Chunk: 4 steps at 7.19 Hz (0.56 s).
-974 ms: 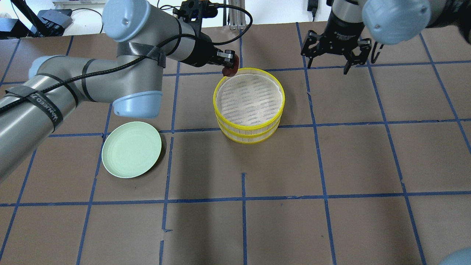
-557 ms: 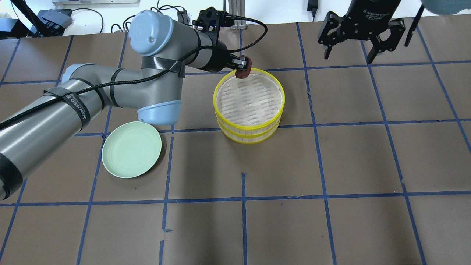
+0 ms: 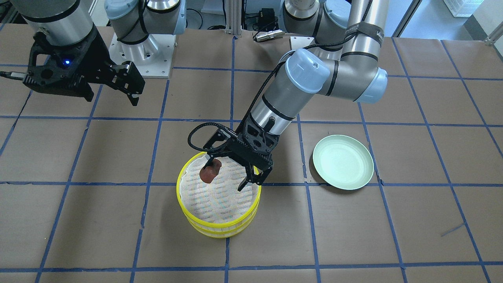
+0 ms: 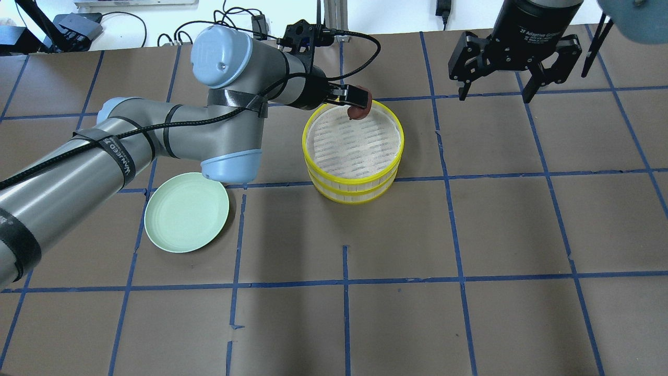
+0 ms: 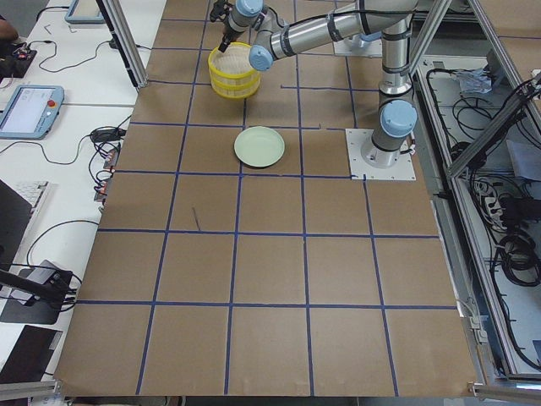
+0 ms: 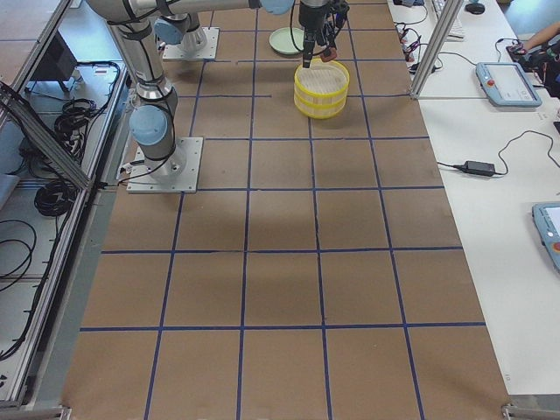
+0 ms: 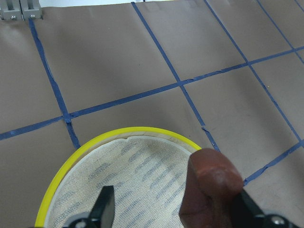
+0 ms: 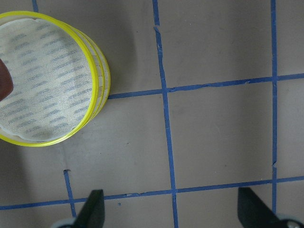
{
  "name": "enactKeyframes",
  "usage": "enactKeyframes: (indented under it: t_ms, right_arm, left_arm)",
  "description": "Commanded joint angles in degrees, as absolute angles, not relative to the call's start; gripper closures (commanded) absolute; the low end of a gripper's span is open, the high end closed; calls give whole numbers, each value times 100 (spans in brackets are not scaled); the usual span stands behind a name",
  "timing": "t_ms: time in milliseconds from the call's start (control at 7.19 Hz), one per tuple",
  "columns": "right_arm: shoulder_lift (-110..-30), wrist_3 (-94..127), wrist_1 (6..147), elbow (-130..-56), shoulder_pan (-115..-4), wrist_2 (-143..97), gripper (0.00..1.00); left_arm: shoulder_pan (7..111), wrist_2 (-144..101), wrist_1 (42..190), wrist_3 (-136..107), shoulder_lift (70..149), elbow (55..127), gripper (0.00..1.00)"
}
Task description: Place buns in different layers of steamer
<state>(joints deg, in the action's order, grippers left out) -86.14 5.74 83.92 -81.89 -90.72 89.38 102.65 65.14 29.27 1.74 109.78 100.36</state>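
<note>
Item 1. Dark reddish-brown bun [image 3: 209, 173]: in the centre of the front-facing view, lying against one finger of the left gripper [image 3: 225, 175]. It sits above the woven bottom of the upper steamer layer [image 4: 309, 156], just inside the rim. In the overhead view it is at the top edge of that tray. I cannot tell whether it touches the weave.

Item 2. Left gripper: jaws spread wide and not clamped on anything. In the left wrist view the bun sits beside the finger at lower right. The other finger, at lower left, stands well clear of it.

Item 3. Upper steamer layer: stacked squarely on the lower steamer layer [image 4: 355, 197], in the upper middle of the overhead view. Both have yellow rims and cream slatted walls.

Item 4. Right gripper [image 4: 494, 97]: in the upper right of the overhead view, jaws apart, raised over the table [image 4: 469, 235] and well apart from the stack.

Item 5. Pale green plate [image 4: 186, 212]: left of centre in the overhead view, flat on the table and apart from the stack.

Item 6. Table: covered in brown paper with a grid of blue tape.
</note>
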Motion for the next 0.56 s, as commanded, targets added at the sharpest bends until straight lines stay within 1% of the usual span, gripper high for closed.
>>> enactKeyframes:
  t_ms: [0,278,417]
  right_arm:
    - [-8613,379,8367,-8226,-9097,8947,0]
    - [-8631,308,8358,-8235,-9105,8956,0]
    - [-8622,316,8385,-8235,-9105,8956,0]
  left_arm:
    - [10266,6521,2927,184,10978,10055,0]
    - [10318,6521,2918,185,10978,10151,0]
    - [10301,6521,2918,454,10891,10030,0]
